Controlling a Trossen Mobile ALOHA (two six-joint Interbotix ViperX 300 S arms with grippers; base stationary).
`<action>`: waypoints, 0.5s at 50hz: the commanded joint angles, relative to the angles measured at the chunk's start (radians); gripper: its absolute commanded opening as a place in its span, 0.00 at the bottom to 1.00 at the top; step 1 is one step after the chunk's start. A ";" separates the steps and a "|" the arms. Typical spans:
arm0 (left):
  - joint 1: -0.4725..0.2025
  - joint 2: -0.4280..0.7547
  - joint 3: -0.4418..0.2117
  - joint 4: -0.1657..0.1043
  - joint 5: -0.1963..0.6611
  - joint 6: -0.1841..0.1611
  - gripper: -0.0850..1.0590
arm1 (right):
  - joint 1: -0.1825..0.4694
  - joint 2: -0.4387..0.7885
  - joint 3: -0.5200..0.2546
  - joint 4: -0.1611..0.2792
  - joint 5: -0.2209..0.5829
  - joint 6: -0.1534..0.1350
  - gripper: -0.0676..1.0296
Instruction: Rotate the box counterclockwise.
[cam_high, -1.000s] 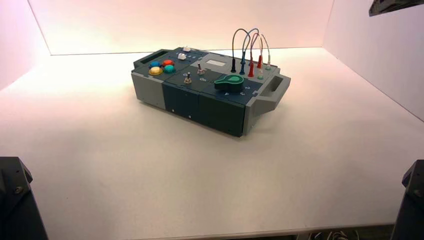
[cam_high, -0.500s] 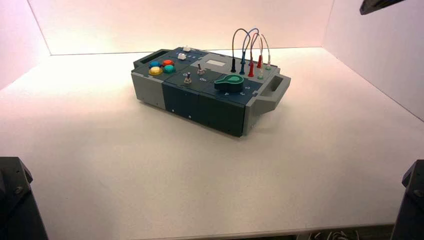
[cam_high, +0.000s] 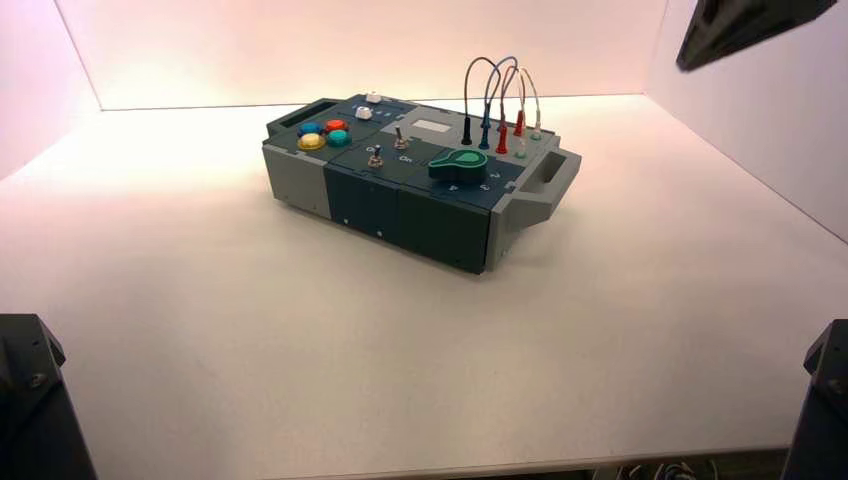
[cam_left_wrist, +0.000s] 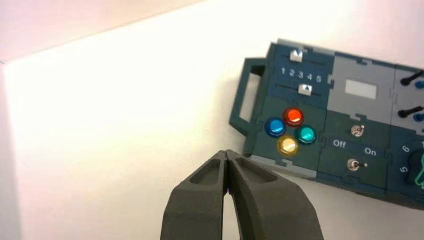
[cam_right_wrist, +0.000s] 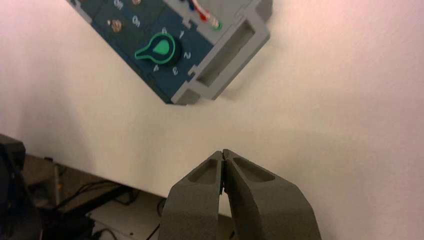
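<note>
The box (cam_high: 420, 180) sits a little beyond the middle of the white table (cam_high: 300, 350), lying askew: its grey handle end (cam_high: 545, 185) points toward 4 o'clock and its other handle toward 10 o'clock. Nothing touches it.

Both arms are up in the air. The left gripper (cam_left_wrist: 226, 154) has its fingers pressed together, empty, hanging over bare table just off the box's edge by the 4 coloured buttons (cam_left_wrist: 290, 130). The right gripper (cam_right_wrist: 223, 154) is likewise pinched closed on nothing, high over the table toward 5 o'clock of the box, well apart from the grey handle; the green knob (cam_right_wrist: 160, 49) shows far below it. In the high view only a dark piece of the right arm (cam_high: 740, 25) shows, up at 1 o'clock.

My reading is that the turn has not begun and the arms are only getting into place. To do it well, I would work the 2 ends as a couple: the right gripper comes down beside the grey handle end and pushes it away toward 12 o'clock, while the left one presses the far-left end back toward 6 o'clock. Closed fingers suit pushing. Contact should be low on the side walls, clear of the looping wires (cam_high: 500, 85) and toggle switches (cam_left_wrist: 356, 147), and the push slow so the box pivots instead of sliding.
</note>
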 joint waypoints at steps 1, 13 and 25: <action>-0.028 0.069 -0.087 -0.005 0.005 0.011 0.05 | 0.023 0.018 -0.011 0.008 -0.005 -0.005 0.04; -0.077 0.235 -0.232 -0.003 0.060 0.055 0.05 | 0.124 0.080 -0.012 -0.003 -0.057 -0.015 0.04; -0.086 0.353 -0.301 -0.003 0.077 0.103 0.05 | 0.285 0.155 -0.014 -0.092 -0.147 0.009 0.04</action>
